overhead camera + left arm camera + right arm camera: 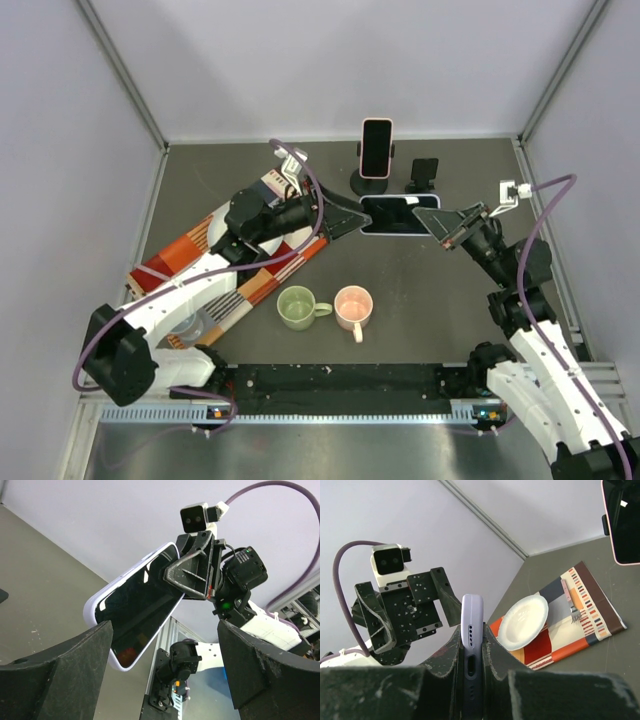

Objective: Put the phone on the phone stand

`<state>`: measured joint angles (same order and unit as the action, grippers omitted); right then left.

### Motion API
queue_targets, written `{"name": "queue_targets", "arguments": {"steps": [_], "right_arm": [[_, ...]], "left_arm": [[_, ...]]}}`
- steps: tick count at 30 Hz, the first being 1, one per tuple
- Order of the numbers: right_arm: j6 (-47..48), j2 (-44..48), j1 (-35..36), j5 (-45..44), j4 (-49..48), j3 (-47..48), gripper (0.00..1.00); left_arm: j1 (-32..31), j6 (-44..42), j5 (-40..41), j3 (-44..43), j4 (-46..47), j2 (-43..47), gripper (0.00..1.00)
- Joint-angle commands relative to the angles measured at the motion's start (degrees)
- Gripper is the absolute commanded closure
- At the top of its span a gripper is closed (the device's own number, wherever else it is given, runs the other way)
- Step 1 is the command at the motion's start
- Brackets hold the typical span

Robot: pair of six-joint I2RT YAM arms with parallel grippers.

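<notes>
1. The phone [398, 215], dark-screened in a pale lilac case, is held off the worktop [440, 300] near its back middle, tilted about halfway to upright with the screen facing up and toward the front.
2. The right hand [441, 222] is closed tight on the phone's right end; from its own wrist camera the phone's thin edge [471, 645] sits pinched between the two fingers.
3. The left hand [348, 216] faces the phone's other end with its fingers [55, 680] spread wide. It grips nothing, and the phone's near end [137, 607] shows in the gap between them without touching either finger.
4. Just behind the phone stands a small black phone stand [424, 173], with nothing on it.
5. Left of that stand a pink phone [377, 148] is propped upright on a round-based holder [370, 184].
6. Nearer the arms, a green mug [297, 307] and a pink mug [354, 306] stand side by side.
7. On the left lies a striped placemat [580, 625] carrying a white plate [522, 621] and a fork [570, 602].
</notes>
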<state>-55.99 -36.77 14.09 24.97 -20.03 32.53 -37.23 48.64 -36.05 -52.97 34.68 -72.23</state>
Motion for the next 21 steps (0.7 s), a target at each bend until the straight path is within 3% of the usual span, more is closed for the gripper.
{"name": "queue_targets", "arguments": {"steps": [1, 6, 10, 16, 20, 21], "right_arm": [[1.7, 3.1, -0.3, 0.0, -3.2, 3.9, 1.00], [4.7, 5.0, -0.3, -1.1, 0.0, 5.9, 1.00], [3.3, 4.6, -0.3, 0.0, -2.0, 5.8, 1.00], [1.6, 3.9, -0.3, 1.1, -5.4, 4.9, 1.00], [0.0, 3.9, -0.3, 1.3, -7.6, 3.4, 1.00], [-0.7, 3.9, -0.3, 1.4, -8.6, 3.0, 1.00]], "left_arm": [[-0.2, -5.7, 4.6, -0.7, -4.5, 3.7, 0.09], [-0.2, -8.0, 7.3, -0.8, -7.8, 6.3, 0.07], [-0.4, -4.9, 4.4, 0.0, -5.0, 3.8, 0.06], [-2.7, -0.5, -1.2, -1.9, 2.8, -1.4, 0.14], [-4.6, 3.3, -4.5, -2.0, 9.7, -4.0, 0.23], [-4.8, 3.9, -5.2, -2.1, 11.2, -4.5, 0.29]]}}
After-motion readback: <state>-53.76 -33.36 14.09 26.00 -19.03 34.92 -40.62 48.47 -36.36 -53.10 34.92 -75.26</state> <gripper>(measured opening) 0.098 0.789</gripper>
